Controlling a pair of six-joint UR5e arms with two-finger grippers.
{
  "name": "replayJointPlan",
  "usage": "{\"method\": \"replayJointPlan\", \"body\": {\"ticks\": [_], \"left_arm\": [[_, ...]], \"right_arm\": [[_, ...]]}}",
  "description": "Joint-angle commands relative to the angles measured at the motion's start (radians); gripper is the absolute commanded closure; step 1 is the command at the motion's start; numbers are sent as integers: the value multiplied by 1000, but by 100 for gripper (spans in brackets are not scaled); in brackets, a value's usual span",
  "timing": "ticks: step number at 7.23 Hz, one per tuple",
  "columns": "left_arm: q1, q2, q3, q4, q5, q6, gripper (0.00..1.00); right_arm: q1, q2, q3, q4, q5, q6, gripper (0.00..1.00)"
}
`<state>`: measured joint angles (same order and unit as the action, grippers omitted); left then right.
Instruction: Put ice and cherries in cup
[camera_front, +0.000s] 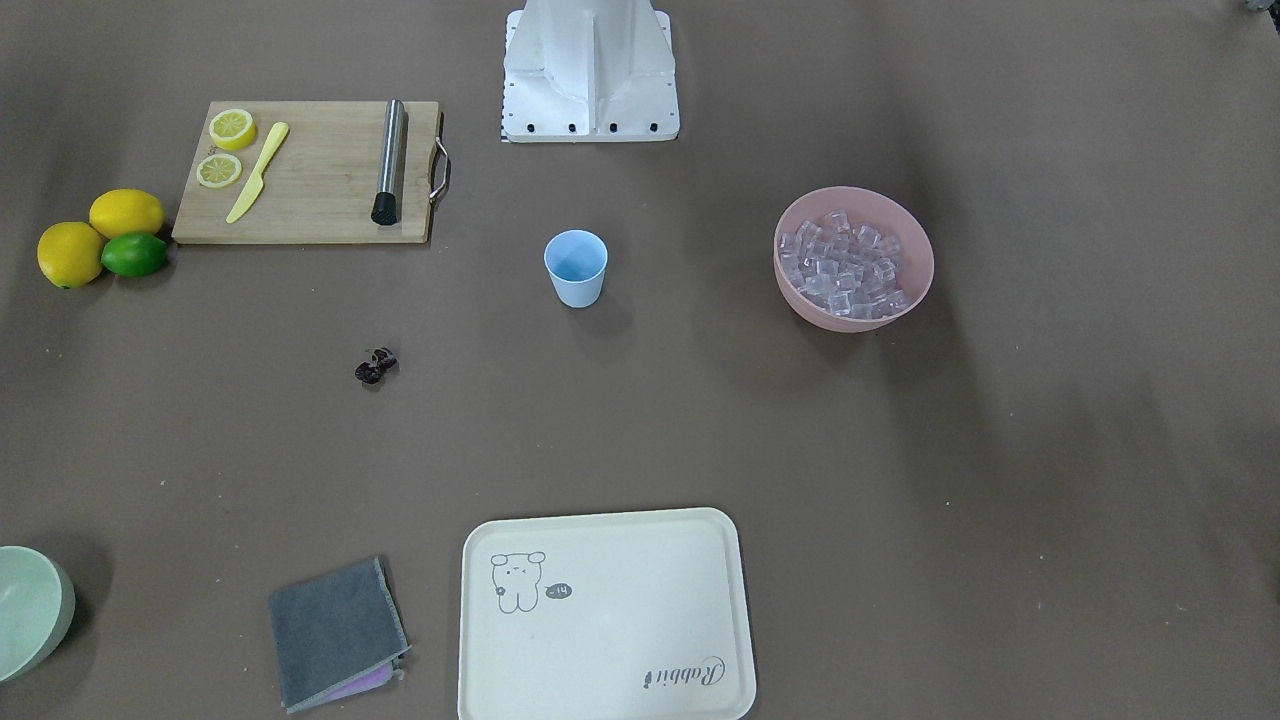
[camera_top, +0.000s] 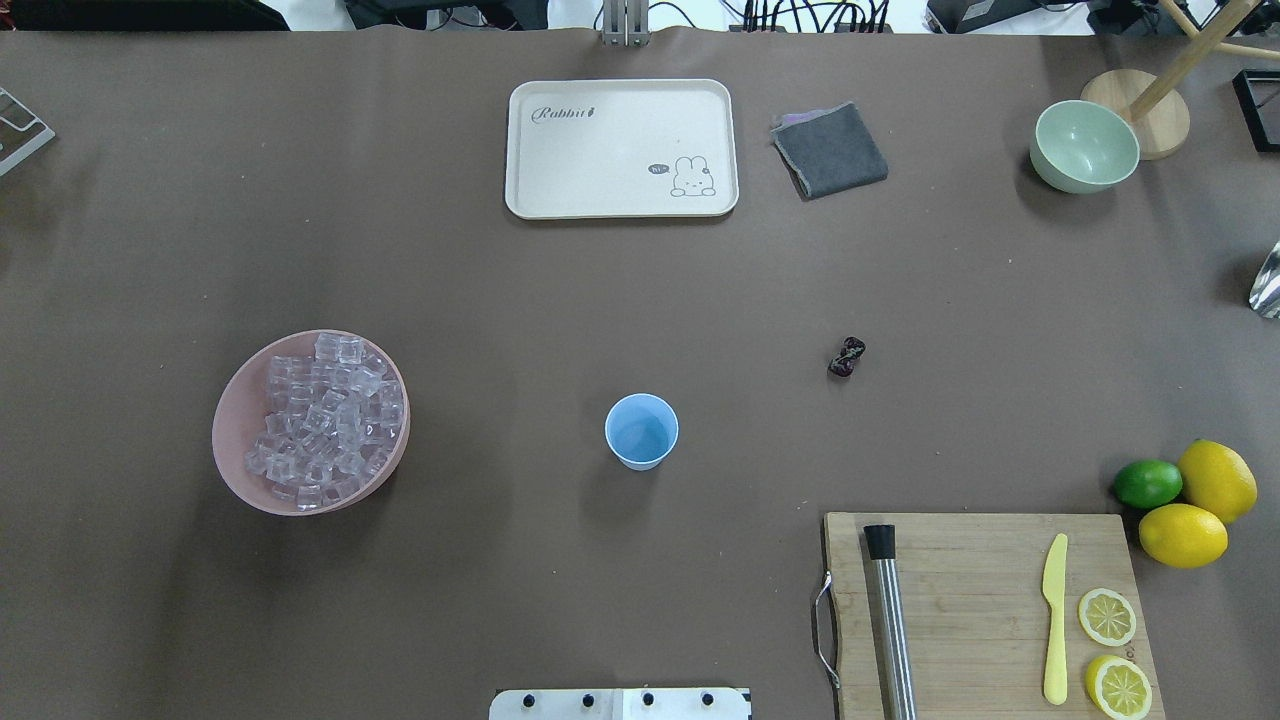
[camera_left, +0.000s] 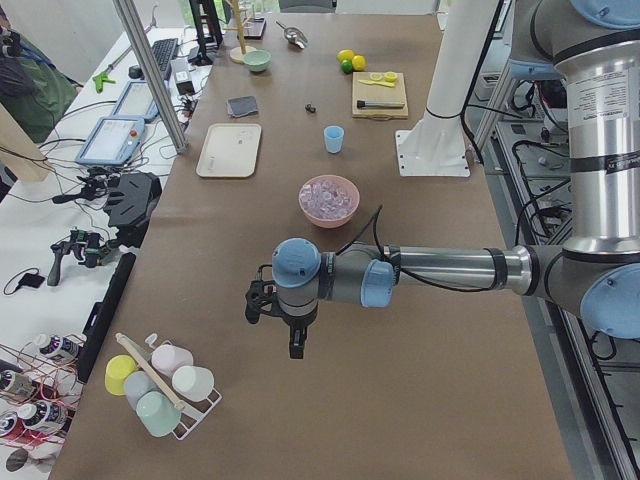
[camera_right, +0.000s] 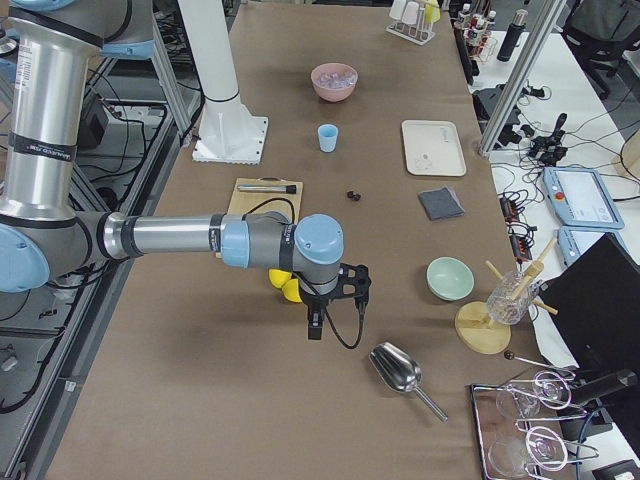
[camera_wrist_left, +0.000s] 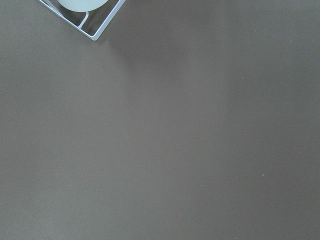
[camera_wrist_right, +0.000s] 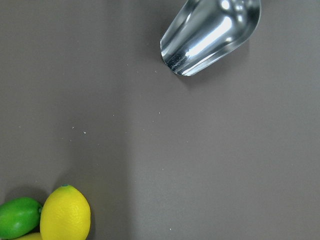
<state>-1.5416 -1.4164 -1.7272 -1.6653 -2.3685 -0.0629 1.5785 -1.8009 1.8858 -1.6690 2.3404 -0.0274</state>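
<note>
The light blue cup (camera_top: 641, 431) stands upright and empty mid-table, seen too in the front view (camera_front: 576, 268). The ice (camera_top: 325, 420) fills a pink bowl (camera_top: 232, 455) toward the robot's left. On the bare table toward the robot's right lie the dark cherries (camera_top: 847, 356). Both grippers show only in the side views. My left gripper (camera_left: 296, 347) hangs over the table's left end, well away from the bowl. My right gripper (camera_right: 315, 328) hangs beyond the lemons near the right end. I cannot tell whether either is open or shut.
A wooden cutting board (camera_top: 980, 610) holds lemon slices, a yellow knife and a metal muddler. Lemons and a lime (camera_top: 1144, 485) sit beside it. A cream tray (camera_top: 620, 150), grey cloth (camera_top: 830, 150) and green bowl (camera_top: 1085, 145) lie far. A metal scoop (camera_wrist_right: 210, 35) and a cup rack (camera_left: 165, 385) sit at the ends.
</note>
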Motion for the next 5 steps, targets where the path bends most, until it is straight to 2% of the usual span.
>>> {"method": "replayJointPlan", "body": {"ticks": [1, 2, 3, 5], "left_arm": [[0, 1, -2, -1, 0, 0, 2], [0, 1, -3, -1, 0, 0, 2], [2, -1, -3, -1, 0, 0, 2], [0, -1, -3, -1, 0, 0, 2]], "right_arm": [[0, 2, 29, 41, 8, -6, 0], [-2, -15, 13, 101, 38, -44, 0], [1, -29, 6, 118, 107, -57, 0], [2, -20, 34, 123, 115, -52, 0]]}}
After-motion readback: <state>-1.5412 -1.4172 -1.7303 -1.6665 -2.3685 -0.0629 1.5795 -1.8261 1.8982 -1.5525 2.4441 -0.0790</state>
